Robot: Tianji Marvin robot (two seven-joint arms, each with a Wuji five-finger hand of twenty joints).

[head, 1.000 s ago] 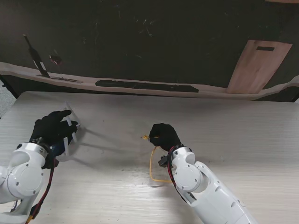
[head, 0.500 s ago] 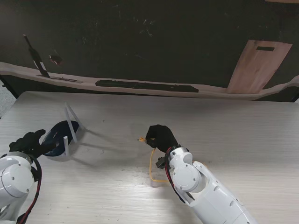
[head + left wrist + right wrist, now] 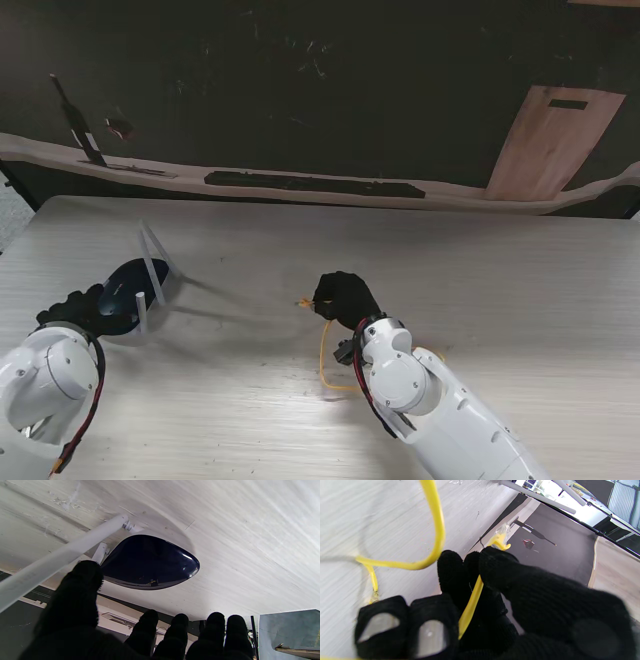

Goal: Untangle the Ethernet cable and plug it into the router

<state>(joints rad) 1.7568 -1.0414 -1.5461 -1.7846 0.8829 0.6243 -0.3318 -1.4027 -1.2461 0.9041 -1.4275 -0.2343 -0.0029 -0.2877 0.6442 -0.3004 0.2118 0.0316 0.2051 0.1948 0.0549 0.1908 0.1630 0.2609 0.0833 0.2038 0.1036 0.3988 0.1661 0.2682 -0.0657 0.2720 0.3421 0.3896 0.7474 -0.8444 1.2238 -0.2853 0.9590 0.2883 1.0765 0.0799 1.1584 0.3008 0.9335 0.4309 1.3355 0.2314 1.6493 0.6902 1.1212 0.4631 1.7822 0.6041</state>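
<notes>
1. The right hand (image 3: 345, 297) pinches the yellow Ethernet cable (image 3: 470, 602); its wrist view shows the clear plug (image 3: 500, 533) past the fingertips.
2. The left hand (image 3: 72, 306), empty with fingers spread, lies just beside the router (image 3: 135, 285); the wrist view shows the antennas (image 3: 60, 557).

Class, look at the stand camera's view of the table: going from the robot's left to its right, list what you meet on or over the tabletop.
left hand → router → cable plug → right hand, which grips the yellow Ethernet cable trailing nearer to me.
</notes>
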